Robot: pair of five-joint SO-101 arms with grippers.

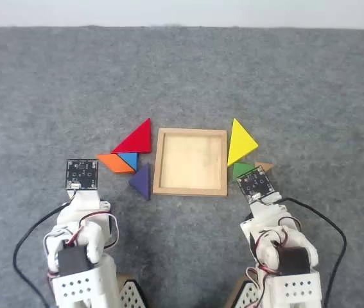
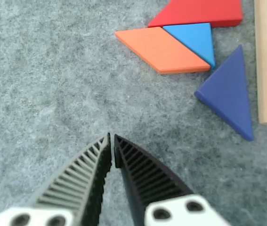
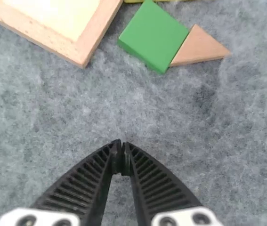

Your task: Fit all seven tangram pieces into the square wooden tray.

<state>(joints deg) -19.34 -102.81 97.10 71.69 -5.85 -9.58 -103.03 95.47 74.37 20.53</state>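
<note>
Wooden square tray [image 1: 190, 190] sits mid-mat, no pieces in it yet. On its left: big red triangle [image 1: 138, 140], orange parallelogram [image 1: 114, 163], small blue triangle [image 1: 129, 159], dark blue triangle [image 1: 142, 181]. On its right: yellow triangle [image 1: 239, 142], green square [image 3: 153, 35], tan triangle [image 3: 198, 46]. My left claw [image 2: 112, 137] and right claw [image 3: 122, 143] are both pinched closed, holding nothing, over grey felt [image 1: 284, 90]. Pieces look thin, stiff, light, probably slick. I'd pinch across opposite edges, low down.
</note>
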